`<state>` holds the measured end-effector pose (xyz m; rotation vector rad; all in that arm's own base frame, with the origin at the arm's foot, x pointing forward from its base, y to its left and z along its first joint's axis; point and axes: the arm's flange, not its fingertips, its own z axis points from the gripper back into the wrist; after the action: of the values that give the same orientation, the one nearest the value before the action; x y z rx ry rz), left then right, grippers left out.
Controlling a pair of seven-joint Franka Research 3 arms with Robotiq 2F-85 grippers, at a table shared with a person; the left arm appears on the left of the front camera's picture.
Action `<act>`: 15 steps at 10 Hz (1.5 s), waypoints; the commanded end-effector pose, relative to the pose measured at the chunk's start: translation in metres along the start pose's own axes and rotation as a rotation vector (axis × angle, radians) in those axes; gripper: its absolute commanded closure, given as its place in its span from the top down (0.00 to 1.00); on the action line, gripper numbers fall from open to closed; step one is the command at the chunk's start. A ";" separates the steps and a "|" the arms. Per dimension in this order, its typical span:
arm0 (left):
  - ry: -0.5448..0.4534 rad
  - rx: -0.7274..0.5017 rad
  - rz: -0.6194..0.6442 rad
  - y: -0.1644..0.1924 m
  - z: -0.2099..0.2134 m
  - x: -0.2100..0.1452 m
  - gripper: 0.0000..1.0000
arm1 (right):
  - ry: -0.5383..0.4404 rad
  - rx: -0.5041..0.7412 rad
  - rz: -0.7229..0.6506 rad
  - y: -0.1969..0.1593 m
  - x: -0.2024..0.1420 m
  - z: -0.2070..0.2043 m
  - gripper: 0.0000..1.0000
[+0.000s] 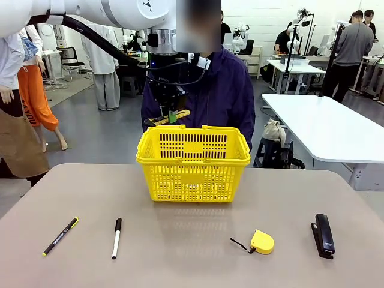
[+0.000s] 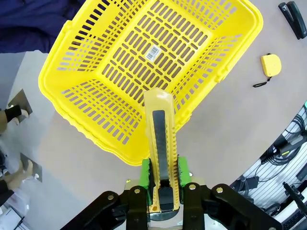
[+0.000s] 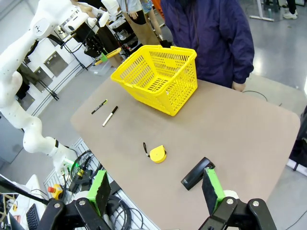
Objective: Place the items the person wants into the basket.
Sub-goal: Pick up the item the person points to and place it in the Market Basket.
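Left wrist view: pincer (image 2: 164,171) clamps slim knife (image 2: 160,129) above lattice basket (image 2: 120,24).

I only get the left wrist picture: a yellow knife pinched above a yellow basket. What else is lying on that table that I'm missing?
Observer: A thin black pen with a yellow end lies on the table, on the robot's side, left of the basket.
Operator: Anything near it?
Observer: A white marker with a black cap lies to its right, not touching it.
Operator: So two more besides what my picture shows. And the other claw?
Observer: The right gripper is open and holds nothing.
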<state>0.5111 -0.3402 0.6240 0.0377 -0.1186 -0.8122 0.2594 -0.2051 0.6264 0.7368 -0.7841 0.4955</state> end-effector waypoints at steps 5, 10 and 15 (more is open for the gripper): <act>-0.023 -0.037 -0.220 0.029 -0.036 0.026 0.26 | -0.024 0.018 0.013 0.000 0.000 -0.001 1.00; -0.014 -0.020 -0.307 0.047 -0.096 0.052 0.26 | -0.024 0.018 0.013 0.000 0.000 -0.001 1.00; 0.033 -0.066 -0.288 0.056 -0.160 0.080 0.26 | -0.024 0.018 0.013 0.000 0.000 -0.001 1.00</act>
<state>0.6130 -0.3569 0.4712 -0.0213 -0.0753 -1.1005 0.2594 -0.2051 0.6264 0.7368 -0.7842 0.4956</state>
